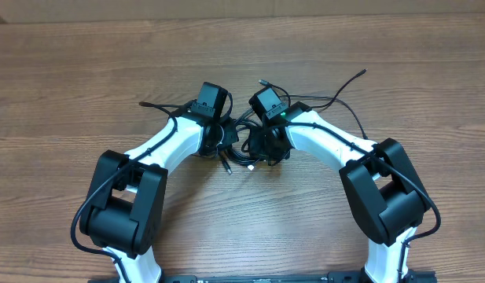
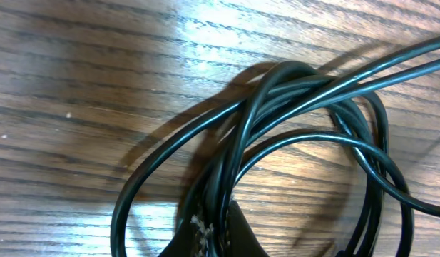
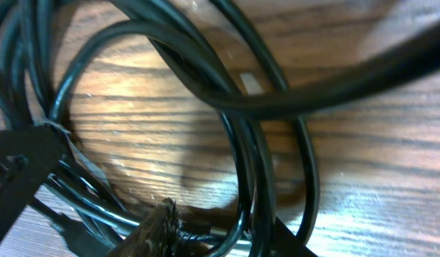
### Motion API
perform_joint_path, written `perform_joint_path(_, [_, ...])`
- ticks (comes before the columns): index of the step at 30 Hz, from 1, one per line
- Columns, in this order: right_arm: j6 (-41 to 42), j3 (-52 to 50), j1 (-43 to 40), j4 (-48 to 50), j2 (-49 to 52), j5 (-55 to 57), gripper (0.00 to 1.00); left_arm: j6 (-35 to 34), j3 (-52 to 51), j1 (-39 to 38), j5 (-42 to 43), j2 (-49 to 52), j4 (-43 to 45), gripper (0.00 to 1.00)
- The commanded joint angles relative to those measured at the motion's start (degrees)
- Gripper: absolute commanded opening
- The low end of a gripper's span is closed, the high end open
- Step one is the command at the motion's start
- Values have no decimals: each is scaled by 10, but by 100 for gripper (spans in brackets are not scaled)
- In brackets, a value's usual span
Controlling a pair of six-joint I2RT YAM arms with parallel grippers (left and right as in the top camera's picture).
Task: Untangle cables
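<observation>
The cables [image 1: 244, 148] lie in a looped tangle on the table [image 1: 69, 79], between the two arms. The left gripper [image 2: 209, 230] is clenched where strands run past its tips. The right gripper [image 3: 98, 196] is released, jaws apart with strands between them.

**Two white-and-black arms carrying thick black wiring**

The left arm [image 1: 167, 145] and the right arm [image 1: 325, 141] are each showing a white link running into a bulky black joint housing [image 1: 124, 200] at the near end. A thick black wire [image 1: 83, 206] is looping around the left housing, and another [image 1: 431, 206] is curving past the right one. Each arm is carrying a boxy black wrist camera [image 1: 211, 98] at its far end, and the right one is glowing with a small green light [image 1: 279, 115]. Up close, the left gripper [image 2: 212, 235] is showing a dark tip with a frayed whitish edge. The right gripper [image 3: 91, 203] is showing matte black fingers [image 3: 20, 168], one worn brown and fuzzy.
</observation>
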Motion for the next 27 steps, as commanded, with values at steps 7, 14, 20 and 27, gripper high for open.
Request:
perform_joint_path(7, [42,-3,8,-11,5,71,27,16,-3,-1,8,8,6,4])
perform_joint_path(14, [42,-3,11,-12,18,71,10,20,-3,-1,8,8,7,4])
perform_joint_path(20, [42,-3,11,-11,35,70,4,29,0,12,53,-2,13,4])
perform_joint_path(27, [42,-3,11,-11,35,71,4,29,4,76,239,-38,55,4])
